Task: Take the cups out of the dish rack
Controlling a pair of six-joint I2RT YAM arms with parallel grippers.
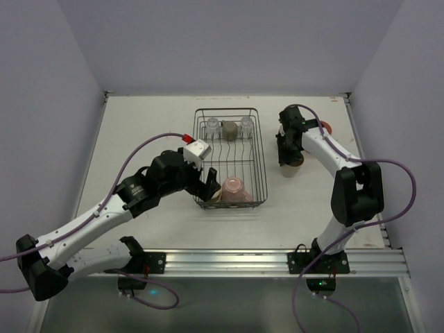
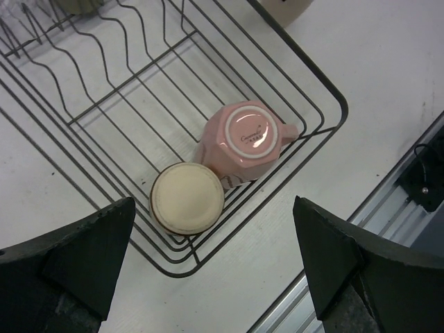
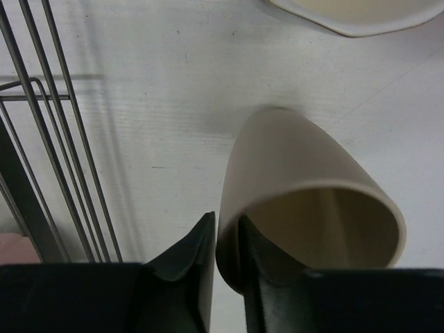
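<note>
Hovering with jaws fully released, the left tool (image 1: 208, 182) stands over the near left corner of the dish rack (image 1: 225, 109) in the top view. An inverted pink cup (image 1: 236, 187) lies just right of it. Two clear glasses (image 1: 212, 127) flanking a grey-brown cup (image 1: 229, 128) stand well beyond it.

Left wrist view: a cream-based cup (image 2: 187, 198) sits directly below the tool, touching the pink cup.

Right wrist view: the right tool (image 3: 223, 222) grasps a beige cup (image 3: 298, 166) by its rim, one finger inside, one outside. The rack bars stand just left of the tool, over the surface (image 3: 173, 104).
</note>
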